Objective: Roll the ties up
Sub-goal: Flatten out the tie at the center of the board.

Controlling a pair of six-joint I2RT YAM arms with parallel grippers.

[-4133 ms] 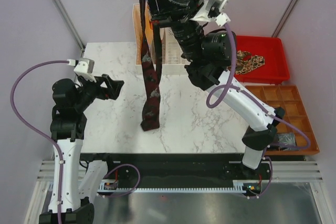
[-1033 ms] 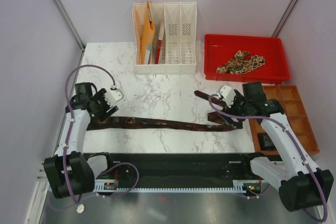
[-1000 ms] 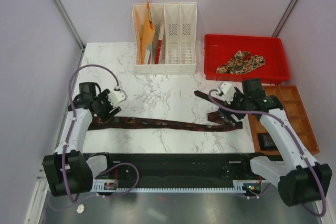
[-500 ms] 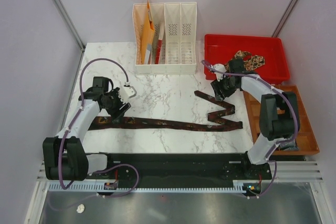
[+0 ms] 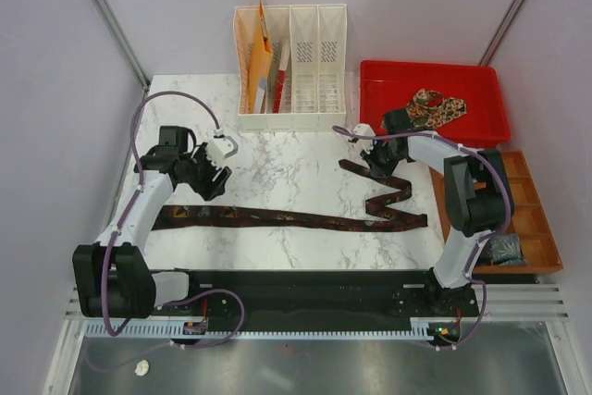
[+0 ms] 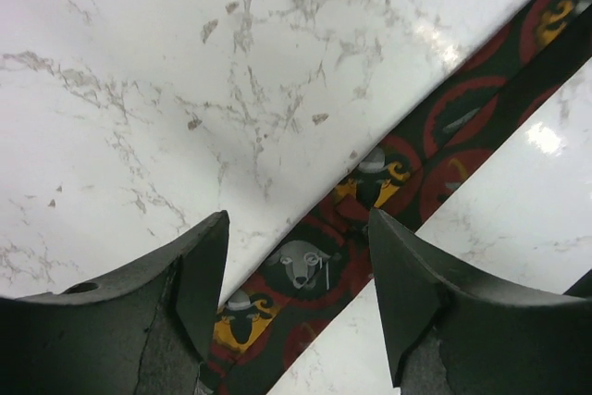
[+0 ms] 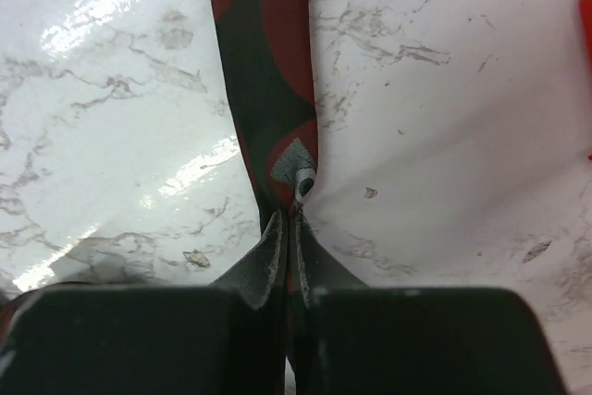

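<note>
The marble-patterned table (image 5: 305,182) is the biggest thing before me, white with grey veins and glossy enough to throw glare in both wrist views. At its far right sits a red plastic tray (image 5: 481,76) holding a crumpled paisley tie (image 5: 427,108). Beside the tray stands a cream slotted file rack (image 5: 319,43) with an orange folder (image 5: 257,62) upright in its left slot. A brown tray of small compartments (image 5: 518,191) lies along the right edge. The dark tie (image 5: 277,219) lies flat as a long narrow strip across the near half of the table. At its right end it folds back in a zigzag toward my right gripper (image 5: 375,166). From above it reads as dark maroon-brown with small faint motifs. My left wrist camera shows a smooth dark weave with red rounds and small grey sheep heads touched with yellow (image 6: 370,191). There it runs diagonally under my left gripper (image 6: 296,228), whose two blunt black fingers (image 6: 199,275) stand well apart over it; I cannot tell whether they touch the cloth. My right wrist camera shows what the overhead hides: my right gripper (image 7: 289,228) is pinched together on the tie partway in from its end, and the fabric stretches away from the fingers (image 7: 264,265).
</note>
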